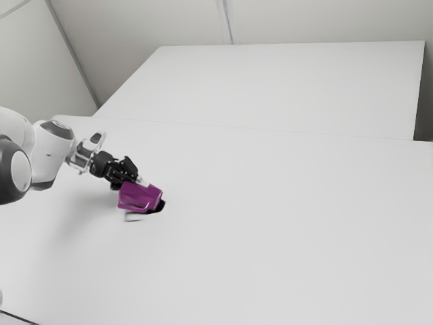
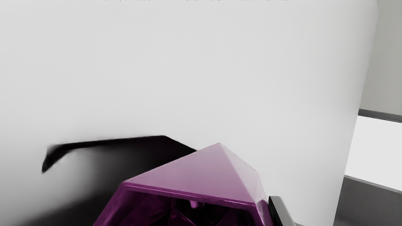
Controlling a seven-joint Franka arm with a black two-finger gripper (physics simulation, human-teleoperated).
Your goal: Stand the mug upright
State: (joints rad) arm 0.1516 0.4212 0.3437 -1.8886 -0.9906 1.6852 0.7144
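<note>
1. Here we are at the white table (image 1: 284,223), and the purple faceted mug (image 1: 140,197) is at centre stage, on the exterior view's left side of the tabletop.
2. The mug isn't upright: it sits at a slant, and in the wrist view its open mouth faces back toward the camera, with the dark purple inside on display.
3. In comes the white arm (image 1: 53,150) from the exterior view's left, with the black gripper (image 1: 141,181) angled down right at the mug, on its upper side.
4. What is the gripper doing, wide, narrow or holding? I can't tell from these views, and a firm grip on the mug can't be called either.
5. Below the mug lies a black shadow (image 1: 157,207), darkest toward the exterior view's right; the wrist view has it stretching out from beside the mug, with a thin curved strip at its outer end.
6. Is the mug touching the tabletop, or just above it? Too close to call.
7. Out at the far side there's a second white flat surface (image 1: 284,81), with a pale wall (image 1: 325,20) behind it, and down at the near left corner runs a thin dark cable (image 1: 19,317).
</note>
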